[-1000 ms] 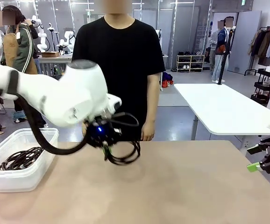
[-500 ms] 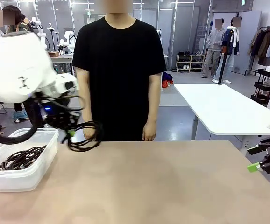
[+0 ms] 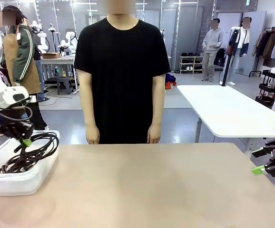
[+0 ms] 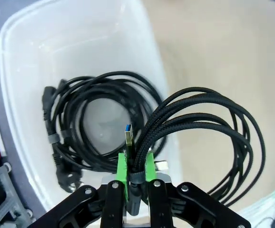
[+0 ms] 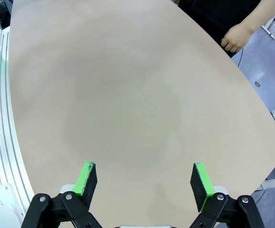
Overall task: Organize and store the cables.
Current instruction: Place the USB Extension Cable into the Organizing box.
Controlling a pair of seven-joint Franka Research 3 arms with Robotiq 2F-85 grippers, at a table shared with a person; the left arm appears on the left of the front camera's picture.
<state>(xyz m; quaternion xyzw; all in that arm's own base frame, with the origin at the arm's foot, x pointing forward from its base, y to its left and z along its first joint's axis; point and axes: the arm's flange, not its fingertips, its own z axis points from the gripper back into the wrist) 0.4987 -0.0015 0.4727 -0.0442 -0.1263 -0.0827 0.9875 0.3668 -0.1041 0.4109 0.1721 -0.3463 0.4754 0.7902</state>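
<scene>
While our right gripper stays out of it for the moment, the left one's green pads clamp a coil of braided black cable (image 4: 201, 133) at the gathered bundle, a blue-tipped USB plug (image 4: 129, 136) poking up beside the grip. From the wrist we see the loops hanging partly over the rim of the clear plastic bin (image 4: 28, 42) and partly outside it, above the tan table (image 3: 166, 185). Inside the bin lies another coiled cable (image 4: 85, 123), smooth black, with chunky plug ends. We judge the step in hand to be the drop into the bin, and to do it well we should shift the wrist further over the bin's middle so the whole coil clears the rim, lower until the loops rest on the stored cable, and only then part the pads. Across the table, our right gripper (image 3: 267, 161) hangs near the edge with its jaws spread wide, holding nothing. Beyond the far edge stands a person (image 3: 121, 71), hands down.
</scene>
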